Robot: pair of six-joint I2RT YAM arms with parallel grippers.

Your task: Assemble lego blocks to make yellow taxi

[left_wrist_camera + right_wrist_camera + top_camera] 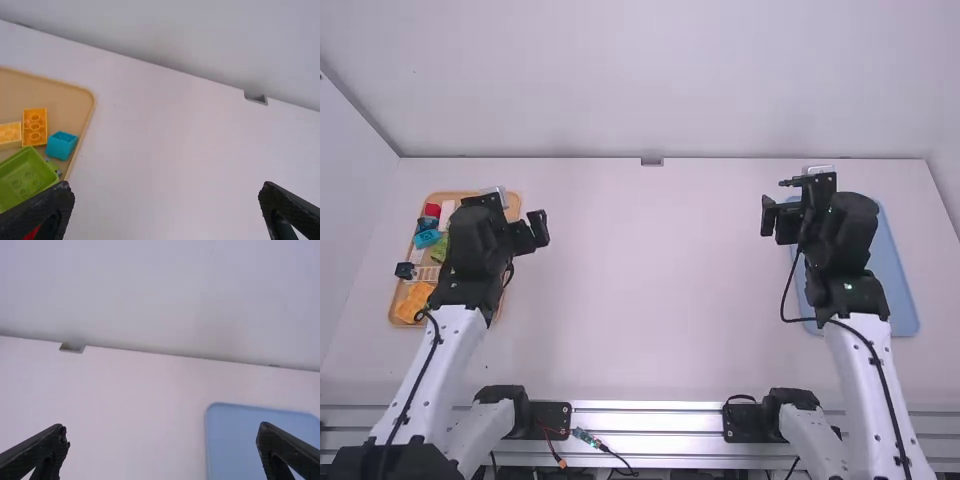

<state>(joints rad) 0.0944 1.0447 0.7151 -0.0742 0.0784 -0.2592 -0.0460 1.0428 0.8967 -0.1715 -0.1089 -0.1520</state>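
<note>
Tabletop [650, 290] beneath spread left claw [526, 232].

Count: trays and pieces
Trays: two (tan tray [393, 308], left; blue tray [892, 285], right). Left wrist view: one orange block [35, 127], one pale orange block [10, 134], one teal block [61, 145], one green piece [24, 175], one red piece [31, 234]. Overall piece total: indeterminate.

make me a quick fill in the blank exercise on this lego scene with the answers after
The lego blocks lie in a tray on the ____ side of the table.
The other tray is ____ in colour.
The left tool and the right tool both have their fingers ____, not shut.

Missing words: left; blue; open
</note>
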